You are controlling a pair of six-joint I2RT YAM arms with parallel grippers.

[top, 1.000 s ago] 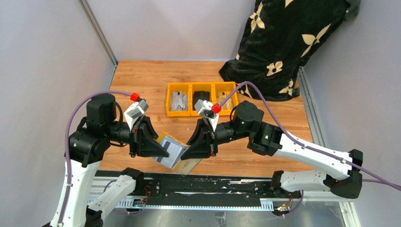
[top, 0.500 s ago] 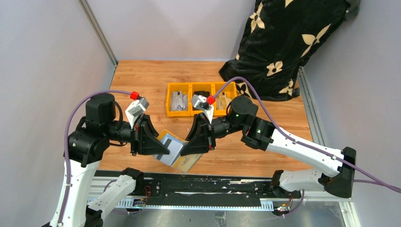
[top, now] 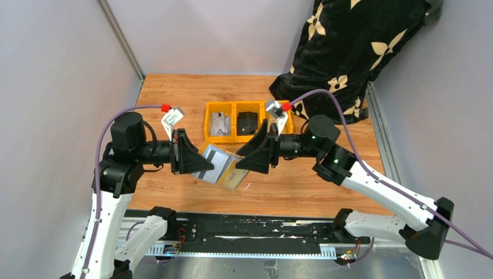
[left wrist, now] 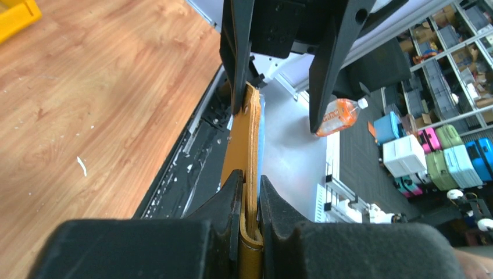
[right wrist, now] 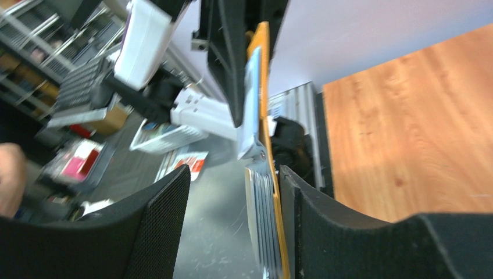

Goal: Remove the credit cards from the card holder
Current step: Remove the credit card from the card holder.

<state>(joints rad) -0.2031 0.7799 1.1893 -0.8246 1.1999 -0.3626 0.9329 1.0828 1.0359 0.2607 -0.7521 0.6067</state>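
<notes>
Fingers [left wrist: 227,200] of the left gripper [left wrist: 251,181] are pinching one end of the card holder [left wrist: 249,139] edge-on, jaws narrowed to the thickness of the leather. The right gripper [right wrist: 234,171] is standing wide. The holder's other end is sitting between its jaws, against or just beside one finger, with the other finger well apart. The holder is hanging in the air between the two arms, above the desk [top: 174,93], nearer the near edge than the far one and just in front of the yellow bins [top: 234,125].

Handling, judged: the holder is looking soft and floppy, so it is probably needing one end clamped while anything is being drawn out. The cards [right wrist: 260,229] are looking thin, stiff, light and probably slick. The best hold is seeming to be the exposed card edges, pinched flat across the stack and pulled along the pocket, away from the left gripper.

Views: the top view is showing the holder spread open with its grey lining facing up, but is not showing either jaw gap. The left wrist view is showing the pinch and the right gripper's one-sided contact. Only the right wrist view is showing the stacked pale card edges lying against the tan leather.
</notes>
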